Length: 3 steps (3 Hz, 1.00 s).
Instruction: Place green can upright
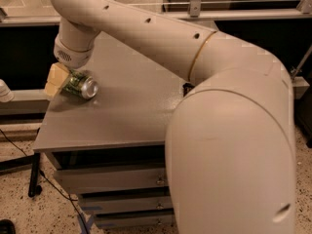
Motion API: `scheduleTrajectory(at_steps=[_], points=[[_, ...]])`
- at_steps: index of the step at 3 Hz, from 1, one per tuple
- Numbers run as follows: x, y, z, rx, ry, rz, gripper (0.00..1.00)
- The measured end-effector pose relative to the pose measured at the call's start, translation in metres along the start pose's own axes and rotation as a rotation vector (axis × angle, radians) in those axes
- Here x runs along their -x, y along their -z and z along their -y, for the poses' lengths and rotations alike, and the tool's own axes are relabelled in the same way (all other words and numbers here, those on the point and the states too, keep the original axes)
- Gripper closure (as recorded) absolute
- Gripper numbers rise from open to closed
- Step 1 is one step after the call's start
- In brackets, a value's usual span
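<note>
The green can (80, 86) lies on its side near the left edge of the grey table (122, 123), with its silver end facing front right. My gripper (61, 79) is down at the can's far left end, touching or almost touching it, with a pale yellow pad on the can's left side. The can rests on the table top. My large cream arm (161, 38) sweeps from the right foreground across the table to the can and hides much of the table's right side.
A small dark bit of the black wrapper (186, 88) shows at the arm's edge. Drawers (112, 179) sit under the table top. A black stand leg and cable (34, 179) are on the floor at the left. A rail (243, 13) runs behind the table.
</note>
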State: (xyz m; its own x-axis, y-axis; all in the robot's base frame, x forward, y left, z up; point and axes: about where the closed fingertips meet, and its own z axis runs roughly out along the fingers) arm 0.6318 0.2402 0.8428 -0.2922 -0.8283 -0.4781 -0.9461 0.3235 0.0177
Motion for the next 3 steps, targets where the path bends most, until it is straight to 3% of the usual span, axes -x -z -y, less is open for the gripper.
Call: scheduleTrajectory(at_steps=[1,3], points=[[0.0071,-0.0072,0.0051,0.000,-0.007,-0.046,0.00],[0.0170,-0.0034,0.0112,-0.029,-0.009,-0.108,0.40]])
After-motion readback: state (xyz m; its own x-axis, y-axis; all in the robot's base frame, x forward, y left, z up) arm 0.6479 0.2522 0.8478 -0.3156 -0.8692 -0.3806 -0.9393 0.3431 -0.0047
